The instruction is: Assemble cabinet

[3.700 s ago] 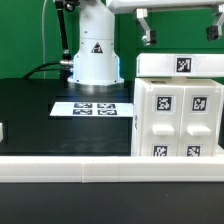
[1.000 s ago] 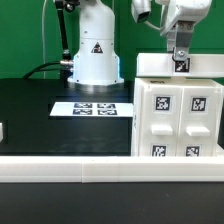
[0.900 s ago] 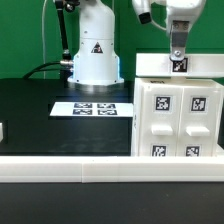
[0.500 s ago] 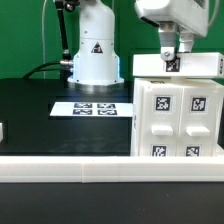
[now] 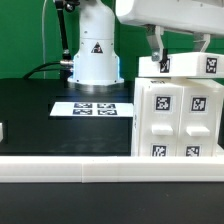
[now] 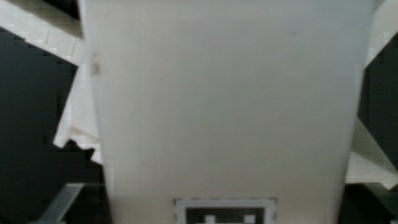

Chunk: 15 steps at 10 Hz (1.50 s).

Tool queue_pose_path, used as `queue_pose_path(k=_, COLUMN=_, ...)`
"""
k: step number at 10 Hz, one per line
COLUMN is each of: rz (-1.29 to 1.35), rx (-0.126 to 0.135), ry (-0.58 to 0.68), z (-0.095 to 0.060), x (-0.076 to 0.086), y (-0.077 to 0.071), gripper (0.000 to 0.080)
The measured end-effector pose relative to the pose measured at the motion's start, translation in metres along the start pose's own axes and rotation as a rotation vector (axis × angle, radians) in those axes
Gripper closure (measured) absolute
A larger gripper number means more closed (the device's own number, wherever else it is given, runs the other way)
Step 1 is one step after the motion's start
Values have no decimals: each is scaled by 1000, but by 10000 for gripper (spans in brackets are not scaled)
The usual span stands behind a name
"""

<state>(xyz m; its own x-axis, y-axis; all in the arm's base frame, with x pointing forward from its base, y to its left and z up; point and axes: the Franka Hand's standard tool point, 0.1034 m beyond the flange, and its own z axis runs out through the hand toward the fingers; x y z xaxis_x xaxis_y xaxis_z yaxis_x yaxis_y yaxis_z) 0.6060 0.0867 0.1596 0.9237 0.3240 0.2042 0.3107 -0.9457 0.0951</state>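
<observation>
The white cabinet body [image 5: 180, 125] stands at the exterior view's right, with two tagged door panels on its front. A white slab [image 5: 195, 66] with a tag lies along its top. My gripper [image 5: 159, 64] comes down from above at the slab's middle, with one finger in front of the slab and one behind it, and looks shut on it. In the wrist view the slab [image 6: 222, 100] fills the picture, with a tag at its near end. One dark finger [image 6: 48, 206] shows on each side of it, and part of the cabinet body shows behind.
The marker board [image 5: 93, 108] lies on the black table left of the cabinet. The robot base [image 5: 92, 55] stands behind it. A white rail [image 5: 60, 168] runs along the table's front. A small white part [image 5: 2, 130] sits at the left edge.
The gripper came down onto the slab, then turned. The slab's tag has moved to the left along the cabinet's top.
</observation>
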Motion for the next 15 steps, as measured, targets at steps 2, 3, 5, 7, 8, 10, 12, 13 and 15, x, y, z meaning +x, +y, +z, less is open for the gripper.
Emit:
queue_pose_path(k=2, rz=123, rx=-2, ry=9, z=0, x=2, y=-1, gripper=245)
queue_pose_path(k=3, rz=210, rx=2, ry=9, z=0, x=2, y=-1, gripper=245)
queue_pose_path(k=5, rz=306, rx=8, ry=9, z=0, x=2, y=-1, gripper=245)
queue_pose_path(k=7, rz=466, rx=19, ry=8, z=0, x=2, y=-2, gripper=245)
queue_pose_path(k=8, rz=518, rx=23, ry=7, z=0, x=2, y=-2, gripper=245)
queue_pose_path(k=10, rz=786, rx=59, ry=45, z=0, x=0, y=0, gripper=245)
queue_pose_path(k=12, rz=1028, rx=71, ry=51, z=-1, x=-2, y=-3, gripper=245)
queue_pose_path(k=13, rz=1158, rx=78, ry=53, z=-1, x=-4, y=-4, gripper=245)
queue_pose_path(k=15, rz=1366, rx=88, ry=52, z=-1, x=-4, y=-4, gripper=245)
